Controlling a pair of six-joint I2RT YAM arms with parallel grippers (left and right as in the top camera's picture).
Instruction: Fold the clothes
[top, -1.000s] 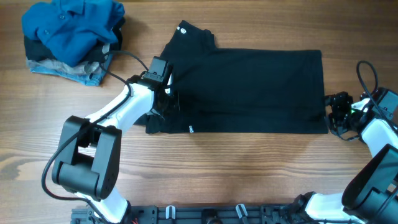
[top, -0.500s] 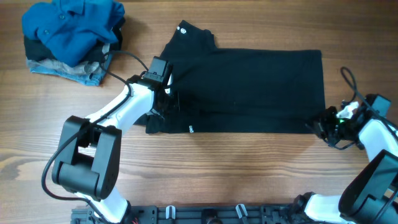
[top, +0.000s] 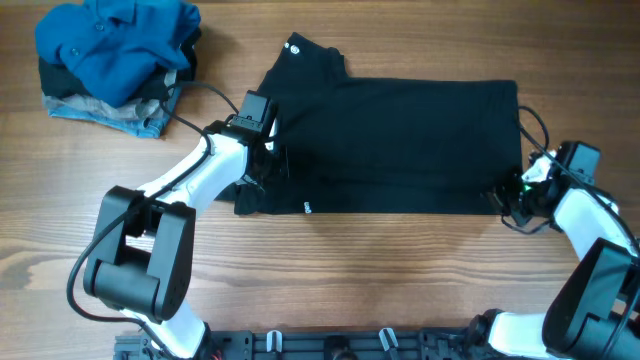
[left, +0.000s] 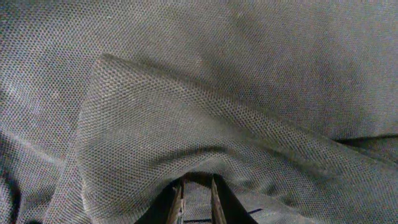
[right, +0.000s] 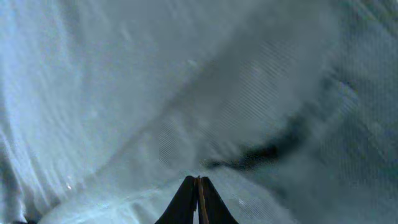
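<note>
The T-shirt (top: 400, 140) lies flat on the wooden table (top: 350, 280), with its long axis running left to right across the work area and spanning the gap between the two arms. The white neck label (top: 293, 46) marks the left end and the hem forms the right end. A small white tag (top: 307, 208) sits on the near edge. The left gripper (top: 268, 160) rests on the left end of the garment, toward the near left corner. In the left wrist view its fingers (left: 177, 200) stand a narrow gap apart, and a raised ridge of black fabric arches up from between them, so this gripper pinches a fold of the cloth. The right gripper (top: 512, 197) sits at the near right corner of the hem. In the right wrist view its fingers (right: 189, 196) press fully together, with fabric bunched directly ahead of the tips. The jaws are closed, but the pictures do not confirm whether a thin layer is caught between them. Each arm is therefore nearest its own end of the garment, and the bulk of the cloth lies inward from both grippers and away from the robot base. The coming move probably depends on this layout: both ends must rise together and travel across the short axis, or the cloth between them sags and the fold line skews. A pile of other clothes (top: 115, 55) lies well apart at the far left corner and takes no part
</note>
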